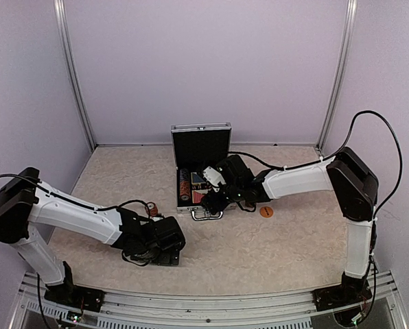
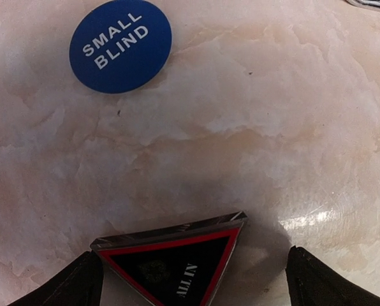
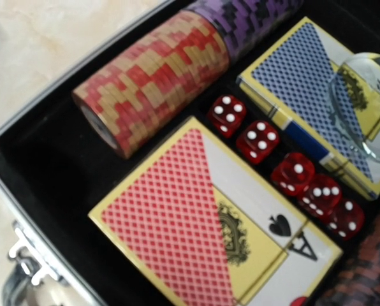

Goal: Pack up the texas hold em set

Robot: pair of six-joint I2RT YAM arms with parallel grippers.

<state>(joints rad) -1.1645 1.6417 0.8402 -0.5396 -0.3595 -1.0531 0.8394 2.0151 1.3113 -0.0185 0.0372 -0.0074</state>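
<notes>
Three pale lilac walls [image 1: 204, 68] box in a marbled beige table [image 1: 294, 240], with metal posts in the back corners. Over on the left, the left arm [image 1: 74, 216] lies low across the tabletop, elbow out, and the left gripper [image 1: 165, 241] points down near the front. From the wrist, its fingers [image 2: 69, 287] are spread wide and grasp nothing. The red-edged ALL IN triangle [image 2: 174, 268] lies flat on the table between them, with the blue SMALL BLIND button [image 2: 120, 46] well beyond it.

Now the right side: the right arm [image 1: 300, 179] folds in from its tall shoulder, and the right gripper [image 1: 215, 195] hangs over the open silver case [image 1: 201, 127], whose lid stands upright. Whether those jaws are parted or holding anything, I can't tell. Inside the black lining sit the red deck [image 3: 196, 217], the blue deck [image 3: 298, 89], a row of red dice [image 3: 285, 159] between them, and orange-red chips [image 3: 155, 80] beside purple chips [image 3: 247, 19]. An orange button [image 1: 265, 211] lies on the table just right of the case
</notes>
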